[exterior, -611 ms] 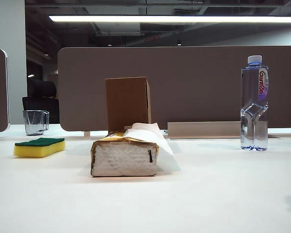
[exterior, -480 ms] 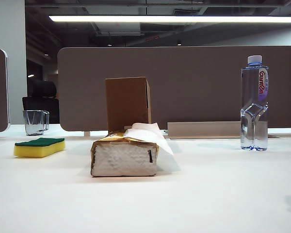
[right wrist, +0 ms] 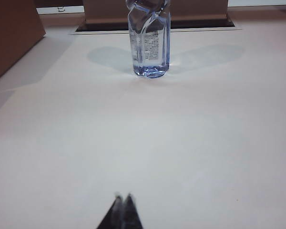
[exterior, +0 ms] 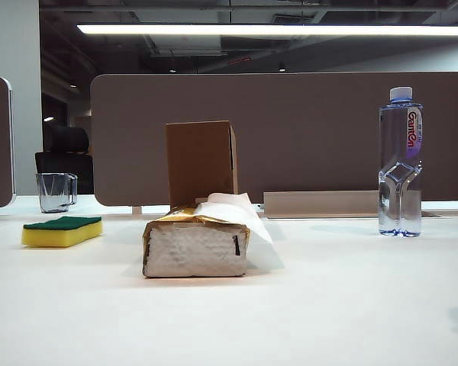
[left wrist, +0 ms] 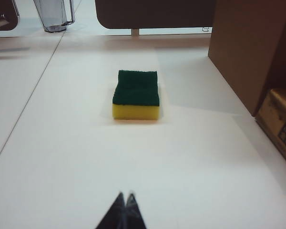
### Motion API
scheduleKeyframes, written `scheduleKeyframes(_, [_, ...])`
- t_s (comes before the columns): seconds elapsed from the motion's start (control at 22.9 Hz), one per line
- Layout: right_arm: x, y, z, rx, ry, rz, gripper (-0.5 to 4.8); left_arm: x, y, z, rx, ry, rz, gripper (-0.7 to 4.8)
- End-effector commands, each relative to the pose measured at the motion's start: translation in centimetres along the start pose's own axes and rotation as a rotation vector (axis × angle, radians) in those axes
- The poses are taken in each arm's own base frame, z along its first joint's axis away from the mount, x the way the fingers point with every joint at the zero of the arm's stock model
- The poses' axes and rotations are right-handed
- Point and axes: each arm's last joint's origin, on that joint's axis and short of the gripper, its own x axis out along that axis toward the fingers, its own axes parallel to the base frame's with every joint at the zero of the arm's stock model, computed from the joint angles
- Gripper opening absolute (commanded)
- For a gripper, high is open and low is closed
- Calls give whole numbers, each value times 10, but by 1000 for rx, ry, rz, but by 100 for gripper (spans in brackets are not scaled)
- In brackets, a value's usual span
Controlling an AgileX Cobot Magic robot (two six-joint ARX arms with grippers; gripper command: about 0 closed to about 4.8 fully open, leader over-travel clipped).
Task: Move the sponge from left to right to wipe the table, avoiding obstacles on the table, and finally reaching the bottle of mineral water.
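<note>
The yellow sponge with its dark green top lies flat on the white table at the left; the left wrist view shows this sponge well ahead of my left gripper, which is shut and empty. The gold-wrapped tissue pack sits mid-table with the brown cardboard box upright behind it. The bottle of mineral water stands at the right; my right gripper, shut and empty, points at the bottle from a distance. Neither gripper shows in the exterior view.
A clear glass cup stands behind the sponge at the far left. A brown partition runs along the table's back edge. The box and the gold pack's corner lie beside the sponge in the left wrist view.
</note>
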Motion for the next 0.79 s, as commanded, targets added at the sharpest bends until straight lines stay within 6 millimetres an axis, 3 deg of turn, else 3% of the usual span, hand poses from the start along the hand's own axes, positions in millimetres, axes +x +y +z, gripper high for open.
scheduleKeyframes(0.04, [0,0,0,7,-8,7,-8,0,0,2,-6,-10,-1,-5])
scheduleKeyframes(0.26, [0,4,1,36,-11,123,-8,-5,-1,18,-14,-83,-39,7])
scheduleKeyframes(0.44, [0,7,4,91,-27,197,-8,-9,-1,29,-44,-129,-51,93])
scheduleKeyframes(0.65, [-3,14,20,128,-160,329,-7,-14,-3,42,-104,-168,-131,95])
scheduleKeyframes(0.7, [-4,15,24,158,-194,349,-5,-16,-3,45,-102,-177,-147,117])
scheduleKeyframes(0.74, [-6,18,30,206,-233,384,-3,-19,-3,50,-108,-193,-151,192])
scheduleKeyframes(0.79, [-8,19,33,224,-239,398,12,-20,-4,54,-107,-203,-155,229])
